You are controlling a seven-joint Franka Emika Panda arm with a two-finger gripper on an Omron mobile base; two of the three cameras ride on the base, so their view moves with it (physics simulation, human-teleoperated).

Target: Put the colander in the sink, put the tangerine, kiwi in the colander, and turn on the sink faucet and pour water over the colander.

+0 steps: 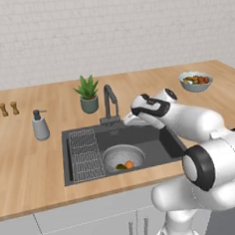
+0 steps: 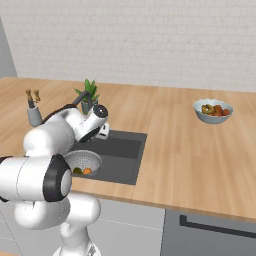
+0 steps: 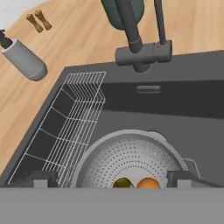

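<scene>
The silver perforated colander (image 1: pixel 120 155) (image 3: pixel 131 157) sits in the dark grey sink (image 1: pixel 156 141) (image 3: pixel 175 105), right of the wire rack (image 1: pixel 86 154). Inside it lie the orange tangerine (image 1: pixel 129 164) (image 3: pixel 148 183) and the olive-brown kiwi (image 1: pixel 120 166) (image 3: pixel 123 183), side by side; in the right base view they are the tangerine (image 2: pixel 87 171) and kiwi (image 2: pixel 77 171). My gripper (image 1: pixel 129 119) (image 2: pixel 102 131) (image 3: pixel 111 179) hangs open above the basin, in front of the angular faucet (image 1: pixel 109 97) (image 3: pixel 144 52), holding nothing. I see no water running.
A grey soap dispenser (image 1: pixel 40 126) stands left of the sink, with two small shakers (image 1: pixel 9 109) beyond it. A potted plant (image 1: pixel 88 94) is behind the faucet. A pale bowl of mixed fruit (image 1: pixel 195 81) (image 2: pixel 213 110) rests far right on the wooden counter.
</scene>
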